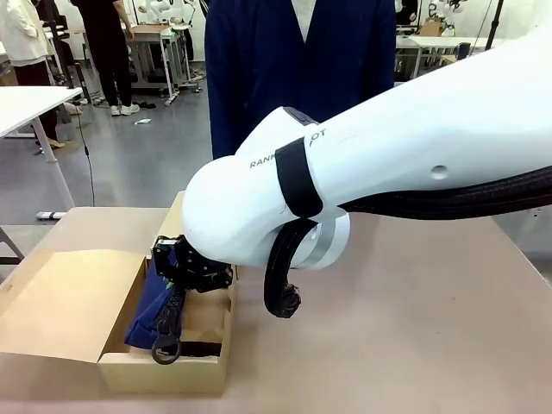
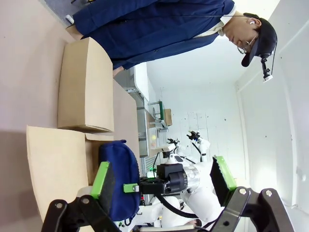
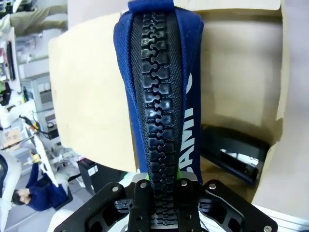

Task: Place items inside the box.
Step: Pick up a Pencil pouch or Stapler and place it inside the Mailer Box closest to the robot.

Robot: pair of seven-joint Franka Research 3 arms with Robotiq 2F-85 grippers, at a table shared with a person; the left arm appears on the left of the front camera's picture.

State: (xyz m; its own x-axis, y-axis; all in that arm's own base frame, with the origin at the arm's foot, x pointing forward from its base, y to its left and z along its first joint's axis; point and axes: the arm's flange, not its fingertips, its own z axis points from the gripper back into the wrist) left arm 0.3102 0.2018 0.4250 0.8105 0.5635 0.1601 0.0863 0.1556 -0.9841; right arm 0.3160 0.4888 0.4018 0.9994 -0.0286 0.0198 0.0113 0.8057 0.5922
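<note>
Now my right gripper [image 1: 191, 269] is clamped on the navy pouch [image 3: 159, 96], which stretches from my jaws toward 12 o'clock into the open box [image 1: 164, 373]; the black stapler [image 3: 236, 157] lies at 4 o'clock inside.

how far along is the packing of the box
Done: a black stapler lies on the floor of the box. In hand: the right gripper is shut on the navy zip pouch, whose lower end hangs inside the box, not yet released. Left to do: letting go of the pouch. The left gripper is open and holds nothing.
</note>
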